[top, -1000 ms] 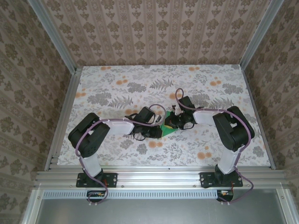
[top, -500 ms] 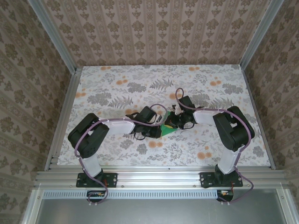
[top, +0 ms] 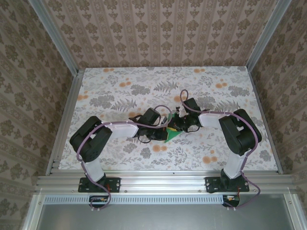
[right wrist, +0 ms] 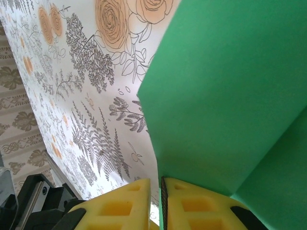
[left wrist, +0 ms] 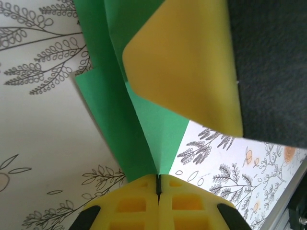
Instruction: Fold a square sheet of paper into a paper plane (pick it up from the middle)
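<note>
Green paper (top: 169, 134), a single partly folded sheet, is near the middle of the flower-printed table (top: 120, 91), and both of your grippers meet at it. From the overhead camera, your left arm (top: 112, 130) and right arm (top: 218, 119) bend inward from the near edge. The left gripper (top: 162, 129) comes in from the left and the right gripper (top: 174, 125) from the right, with their tips just beside each other at the sheet. A green corner shows on the near side of the two tips. From here you cannot tell whether the sheet rests on the surface or is lifted.

Through your left wrist camera, the left gripper (left wrist: 158, 181) has its two yellow fingers pressed together with no gap. A creased ridge of the green paper (left wrist: 144, 139) runs straight down into the seam between them, so this gripper is pinching the paper. Layers of the sheet fan out beyond the pinch, over the table (left wrist: 43, 143). One yellow finger (left wrist: 187, 62) of the right gripper lies across the far part of the sheet, in front of it.

Through your right wrist camera, the right gripper (right wrist: 161, 182) shows two yellow fingers slightly apart. The edge of the green paper (right wrist: 230, 86) comes down into the gap between them. The fingers do not clamp it.

Count: one sheet, two arms, two grippers.
</note>
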